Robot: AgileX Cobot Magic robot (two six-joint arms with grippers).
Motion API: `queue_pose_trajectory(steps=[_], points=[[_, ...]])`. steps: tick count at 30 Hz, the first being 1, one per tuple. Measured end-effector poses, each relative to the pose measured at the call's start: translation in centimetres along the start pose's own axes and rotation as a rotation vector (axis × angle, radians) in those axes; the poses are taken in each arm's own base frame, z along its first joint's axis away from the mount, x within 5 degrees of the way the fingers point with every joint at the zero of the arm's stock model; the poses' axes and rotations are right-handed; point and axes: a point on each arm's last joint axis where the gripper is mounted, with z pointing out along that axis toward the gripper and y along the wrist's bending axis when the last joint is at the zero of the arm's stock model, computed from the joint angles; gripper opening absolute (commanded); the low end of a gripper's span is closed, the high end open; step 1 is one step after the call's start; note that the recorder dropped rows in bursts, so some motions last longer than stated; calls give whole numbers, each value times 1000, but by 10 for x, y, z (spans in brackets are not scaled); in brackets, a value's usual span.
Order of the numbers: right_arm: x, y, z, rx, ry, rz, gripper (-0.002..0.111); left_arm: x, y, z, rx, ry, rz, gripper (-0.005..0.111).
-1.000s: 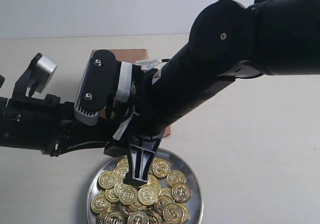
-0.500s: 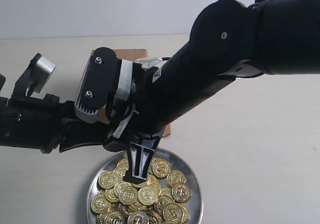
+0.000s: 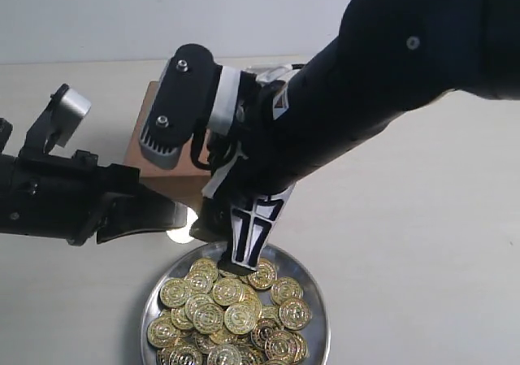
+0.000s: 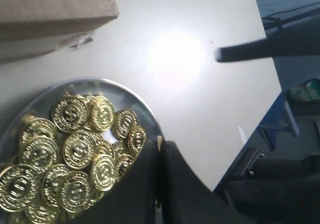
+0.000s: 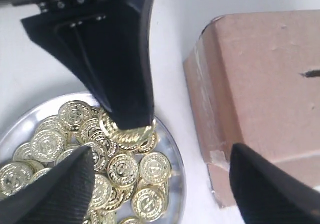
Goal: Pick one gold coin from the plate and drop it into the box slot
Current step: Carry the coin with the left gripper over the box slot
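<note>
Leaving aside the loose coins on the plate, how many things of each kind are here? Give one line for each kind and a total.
silver plate: 1
cardboard box: 1
slot: 1
claws: 2, the left claw and the right claw
gold coin gripped by the left claw: 1
Total: 6

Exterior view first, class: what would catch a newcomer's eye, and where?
The heap of gold coins gleaming on the silver plate, low in the exterior view, stands out most. The big black right arm reaches down over it from the upper right. In the right wrist view the left gripper pinches one coin above the plate, near the brown box.
</note>
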Motion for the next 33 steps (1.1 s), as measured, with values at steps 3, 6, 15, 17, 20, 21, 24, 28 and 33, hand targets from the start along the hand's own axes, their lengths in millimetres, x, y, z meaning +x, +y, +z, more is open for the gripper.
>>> queue_pose_trajectory(steps=[3, 6, 15, 17, 20, 21, 24, 28, 33], points=[[1, 6, -19, -23, 21, 103, 11, -13, 1, -1, -61, -45, 34, 0], [6, 12, -28, -71, 75, 210, 0, -33, -4, -6, -126, -103, 68, 0], [11, 21, -32, -149, 152, 298, 0, -92, -28, -28, -312, -202, 121, 0], [11, 21, -32, -150, 151, 299, 0, -101, -32, -32, -360, -227, 131, 0], [11, 21, -32, -151, 150, 301, 0, -108, -39, -31, -411, -257, 146, 0], [11, 21, -32, -151, 150, 301, 0, -109, -42, -28, -422, -263, 145, 0], [11, 21, -32, -152, 150, 302, 0, -109, -49, -13, -465, -257, 175, 0], [11, 21, -32, -153, 151, 302, 0, -113, -46, 5, -547, -241, 177, 0], [11, 21, -32, -155, 151, 303, 0, -123, -32, 20, -621, -233, 106, 0]])
